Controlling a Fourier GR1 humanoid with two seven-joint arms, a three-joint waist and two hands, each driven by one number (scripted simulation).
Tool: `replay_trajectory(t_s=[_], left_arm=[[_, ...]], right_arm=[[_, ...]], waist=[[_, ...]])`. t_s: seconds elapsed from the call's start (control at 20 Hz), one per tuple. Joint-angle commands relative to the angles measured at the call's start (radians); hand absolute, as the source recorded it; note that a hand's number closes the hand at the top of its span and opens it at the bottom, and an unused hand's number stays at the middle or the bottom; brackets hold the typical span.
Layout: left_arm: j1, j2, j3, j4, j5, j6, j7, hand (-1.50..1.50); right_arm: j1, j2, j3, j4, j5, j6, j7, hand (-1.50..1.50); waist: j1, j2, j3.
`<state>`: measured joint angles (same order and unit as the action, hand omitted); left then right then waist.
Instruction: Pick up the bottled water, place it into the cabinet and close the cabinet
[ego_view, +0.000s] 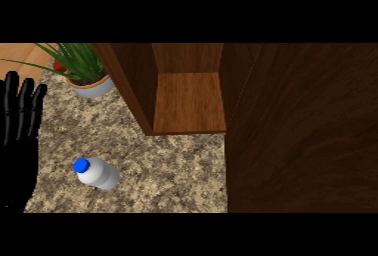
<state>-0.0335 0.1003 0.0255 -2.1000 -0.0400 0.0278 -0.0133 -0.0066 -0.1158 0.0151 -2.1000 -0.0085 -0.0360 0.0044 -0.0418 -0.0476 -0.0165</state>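
One bottled water (97, 173) stands before one open cabinet (188, 102).

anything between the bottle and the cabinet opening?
Nothing visible. The bottle stands on bare counter, in front and left of the open cabinet. The door is swung out at right, off that path. The plant sits further back left.
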Motion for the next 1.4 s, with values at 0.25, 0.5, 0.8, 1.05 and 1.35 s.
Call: replay_trajectory(t_s=[0.25,0.5,0.8,1.05,1.35], left_arm=[[0.074,0.182,0.072,0.023,0.459,-0.423,-0.062,-1.50],[0.219,0.260,0.134,0.025,0.785,-0.531,0.118,-1.50],[0.277,0.371,0.281,0.057,1.006,-0.612,0.192,-1.50],[0.340,0.399,0.358,0.029,1.105,-0.661,0.256,-1.50],[0.342,0.348,0.350,0.018,1.018,-0.670,0.315,-1.50]], right_arm=[[0.161,0.000,0.040,-0.088,0.016,0.034,-0.041,-1.50],[0.220,-0.015,0.167,-0.185,-0.068,0.129,0.061,-1.50],[0.247,0.005,0.268,-0.319,-0.002,0.094,0.183,-1.50],[0.290,0.036,0.376,-0.372,0.096,0.068,0.195,-1.50],[0.214,0.045,0.366,-0.381,0.086,0.035,0.289,-1.50]], waist=[[0.032,0.044,0.013],[0.054,0.039,0.015],[0.045,0.045,0.016],[0.044,0.045,0.016],[0.045,0.046,0.016]])
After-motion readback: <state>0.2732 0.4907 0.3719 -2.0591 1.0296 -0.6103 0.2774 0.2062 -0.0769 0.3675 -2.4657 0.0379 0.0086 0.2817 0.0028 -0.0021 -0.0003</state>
